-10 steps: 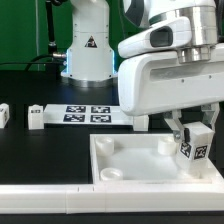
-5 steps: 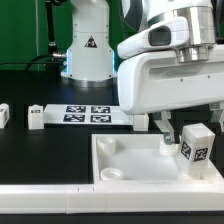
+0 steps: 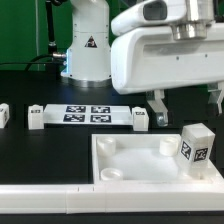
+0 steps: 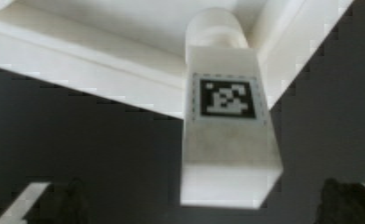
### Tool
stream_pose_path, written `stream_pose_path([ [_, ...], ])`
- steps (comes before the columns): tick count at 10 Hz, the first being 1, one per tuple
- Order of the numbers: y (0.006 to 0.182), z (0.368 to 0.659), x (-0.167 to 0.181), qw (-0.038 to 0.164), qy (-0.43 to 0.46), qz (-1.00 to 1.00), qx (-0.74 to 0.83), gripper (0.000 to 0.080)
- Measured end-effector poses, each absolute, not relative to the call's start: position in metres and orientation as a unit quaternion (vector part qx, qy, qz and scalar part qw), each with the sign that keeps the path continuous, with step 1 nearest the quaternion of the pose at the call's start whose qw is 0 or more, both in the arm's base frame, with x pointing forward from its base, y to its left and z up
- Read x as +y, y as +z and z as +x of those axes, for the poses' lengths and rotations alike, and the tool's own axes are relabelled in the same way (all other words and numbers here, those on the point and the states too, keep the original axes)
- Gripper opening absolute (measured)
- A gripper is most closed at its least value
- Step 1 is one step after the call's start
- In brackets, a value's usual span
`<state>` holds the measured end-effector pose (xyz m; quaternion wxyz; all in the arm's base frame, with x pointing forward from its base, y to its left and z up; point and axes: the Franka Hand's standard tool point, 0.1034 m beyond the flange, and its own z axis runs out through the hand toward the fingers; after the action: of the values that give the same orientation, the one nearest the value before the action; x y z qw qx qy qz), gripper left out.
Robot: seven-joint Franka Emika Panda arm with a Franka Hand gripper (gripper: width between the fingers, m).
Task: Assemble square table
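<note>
The gripper [image 3: 187, 106] hovered, jaws spread wide, above a tagged leg [image 3: 195, 148] standing upright on the square slab [image 3: 128, 166].

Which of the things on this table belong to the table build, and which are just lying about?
For the job: slab; upright leg at its corner; loose legs behind.
Lying about: marker board; fence bar.

The square tabletop [image 3: 101, 155] lies near, on the exterior view's right, with one leg [image 3: 196, 146] standing upright in its near right corner. Beyond it lies the marker board [image 3: 88, 113]. A second leg [image 3: 36, 118] lies at its left end, a third [image 3: 140, 118] at its right, and a fourth [image 3: 4, 115] farther left.
</note>
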<state>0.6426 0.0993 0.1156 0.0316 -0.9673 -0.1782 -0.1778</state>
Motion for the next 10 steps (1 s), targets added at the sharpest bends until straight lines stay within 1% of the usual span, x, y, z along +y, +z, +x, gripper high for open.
stream_pose_path([
  [1,0.119,0.645,0.100,0.032,-0.176,-0.967,-0.179,0.0649],
  [4,0.116,0.642,0.102,0.035,-0.162,-0.970,-0.179,0.0649],
  [5,0.112,0.635,0.105,0.041,-0.116,-0.977,-0.175,0.0649],
  [7,0.109,0.636,0.104,0.049,-0.050,-0.983,-0.172,0.0649],
  [10,0.108,0.627,0.110,0.058,0.041,-0.981,-0.179,0.0649],
])
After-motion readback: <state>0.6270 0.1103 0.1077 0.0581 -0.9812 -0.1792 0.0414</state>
